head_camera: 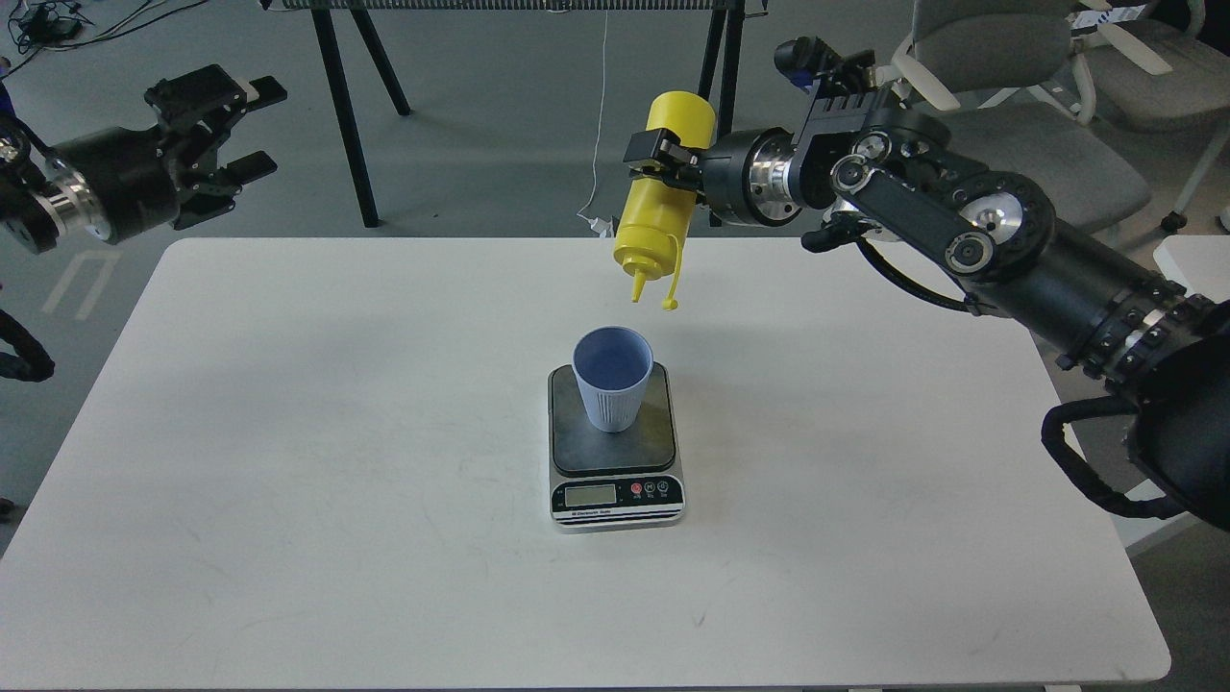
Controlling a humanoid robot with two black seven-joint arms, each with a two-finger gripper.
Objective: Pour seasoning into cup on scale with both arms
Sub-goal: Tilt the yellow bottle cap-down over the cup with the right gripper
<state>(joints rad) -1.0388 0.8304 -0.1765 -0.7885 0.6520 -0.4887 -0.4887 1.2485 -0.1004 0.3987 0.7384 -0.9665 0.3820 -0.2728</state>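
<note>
The light blue cup [612, 379] stands upright on the dark plate of the scale [616, 452] at the middle of the white table [288, 461]. My right gripper [663, 163] is shut on the yellow seasoning bottle [663, 192], which hangs upside down, nozzle pointing down, above and slightly behind the cup. Its small cap dangles on its tether beside the nozzle. My left gripper [258, 125] is open and empty, high off the table's far left corner.
Black trestle legs [356, 125] stand behind the table. Grey office chairs [1038, 144] stand at the back right. Another white table edge [1192, 259] shows at the far right.
</note>
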